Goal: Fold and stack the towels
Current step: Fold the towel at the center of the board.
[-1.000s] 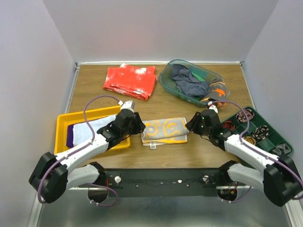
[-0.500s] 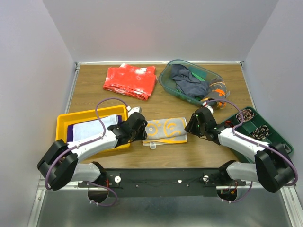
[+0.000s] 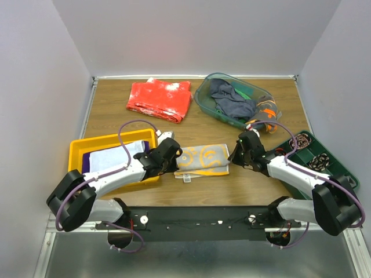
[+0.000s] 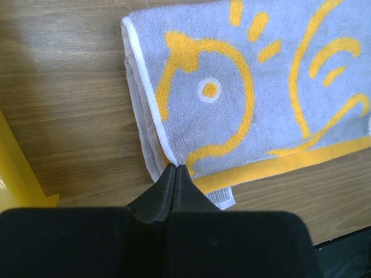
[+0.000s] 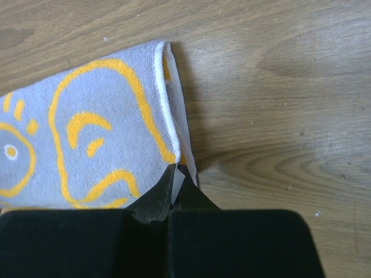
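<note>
A folded grey-and-yellow towel (image 3: 203,159) lies flat on the wood table between my two arms. My left gripper (image 3: 174,157) is shut at its near left corner; in the left wrist view the tips (image 4: 175,168) meet on the white hem of the towel (image 4: 249,98). My right gripper (image 3: 233,155) is shut at the near right corner. In the right wrist view a white layer of the towel (image 5: 87,133) sits pinched between the jaws (image 5: 177,169). More towels, dark navy (image 3: 232,104) and green (image 3: 246,91), lie crumpled in a clear bin (image 3: 201,99).
A yellow tray (image 3: 77,149) at the left holds a pale towel (image 3: 113,156) over a purple one (image 3: 86,167). A red speckled cloth (image 3: 160,99) lies at the back. A green compartment tray (image 3: 342,176) with small parts stands at the right.
Both grippers moved in to the towel's near corners and went from open to shut there. The towel itself has not shifted.
</note>
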`<state>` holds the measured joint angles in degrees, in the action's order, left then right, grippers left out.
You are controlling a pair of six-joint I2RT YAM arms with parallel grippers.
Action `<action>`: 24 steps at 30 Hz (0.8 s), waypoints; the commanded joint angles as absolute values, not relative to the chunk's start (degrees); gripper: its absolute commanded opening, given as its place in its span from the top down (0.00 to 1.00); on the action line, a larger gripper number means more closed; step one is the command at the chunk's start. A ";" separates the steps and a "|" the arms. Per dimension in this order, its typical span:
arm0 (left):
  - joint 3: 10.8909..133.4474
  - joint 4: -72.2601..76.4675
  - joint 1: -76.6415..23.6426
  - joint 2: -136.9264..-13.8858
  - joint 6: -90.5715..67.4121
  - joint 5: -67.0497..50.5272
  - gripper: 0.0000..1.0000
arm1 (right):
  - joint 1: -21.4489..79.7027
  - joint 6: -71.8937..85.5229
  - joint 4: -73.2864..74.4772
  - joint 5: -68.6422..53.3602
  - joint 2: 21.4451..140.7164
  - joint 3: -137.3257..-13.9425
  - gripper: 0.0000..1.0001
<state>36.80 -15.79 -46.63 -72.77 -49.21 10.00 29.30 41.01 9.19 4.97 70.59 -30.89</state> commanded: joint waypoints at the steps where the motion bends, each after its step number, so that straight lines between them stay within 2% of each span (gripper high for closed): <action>1: 39.99 -20.21 -46.85 -68.83 -48.17 13.80 1.00 | 29.71 40.69 13.35 2.55 67.69 -34.80 0.99; 13: 40.70 -26.72 -46.85 -63.46 -46.49 12.75 1.00 | 30.06 42.89 23.03 -2.63 61.70 -37.36 0.99; 24: 30.59 -17.59 -46.93 -65.38 -48.52 5.46 1.00 | 30.23 45.88 18.46 -4.48 61.78 -26.55 0.99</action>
<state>34.39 -22.61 -46.63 -64.40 -47.88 9.58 29.93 44.18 19.94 -3.01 60.73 -30.39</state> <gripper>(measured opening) 0.008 0.014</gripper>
